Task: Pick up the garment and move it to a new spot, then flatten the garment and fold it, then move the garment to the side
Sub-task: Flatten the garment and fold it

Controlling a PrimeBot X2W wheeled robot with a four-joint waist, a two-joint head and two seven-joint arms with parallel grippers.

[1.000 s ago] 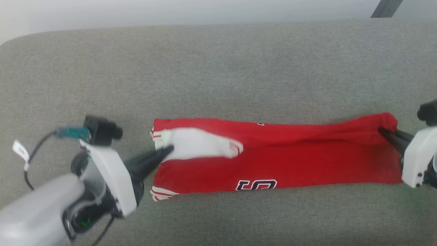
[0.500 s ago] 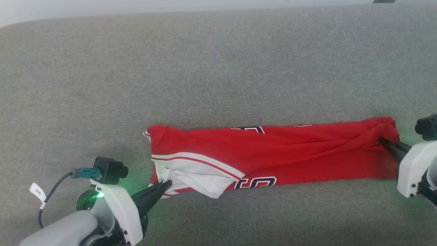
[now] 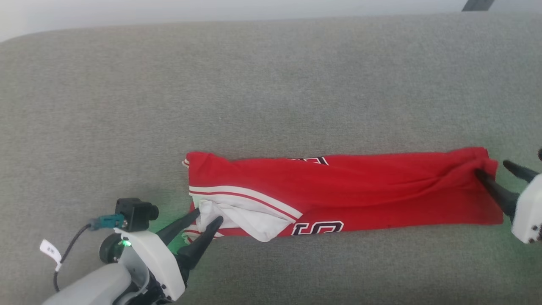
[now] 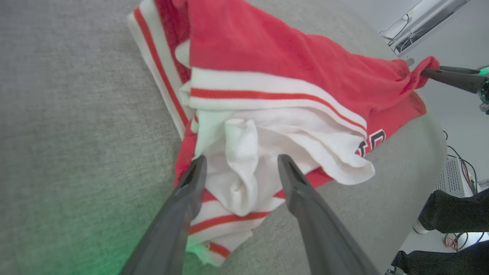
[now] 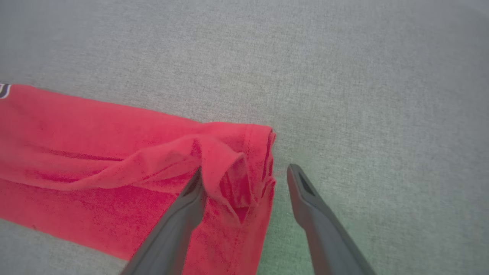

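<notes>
Plainly, the left claw stands wide open with nothing in its hold. Its two long, dark, tapering fingers straddle a bunched fold of the soft white sleeve, which rises between them unpinched. The right claw is spread just as far and also grips nothing. In its wrist view one finger lies against a raised ridge of red cloth, while the other sits over bare cover just past the hem. Between the two claws lies the garment, a red knit jersey drawn out into a long, narrow band across the table. Its surface is creased into shallow lengthwise folds that gather toward the right end. At the left end the white sleeve spills out in a crumpled flap below white-and-red striped trim. A black, white-outlined number shows partly along the near edge, and a scrap of lettering peeks out at the far edge. The table wears a grey woven cover, matte and finely grained, tinged green by a glow near each claw. The jersey sits in the near half. A broad bare stretch lies behind it up to the far edge, which curves down at the far left corner. Bare cover also lies to the left, with a narrower strip in front.
</notes>
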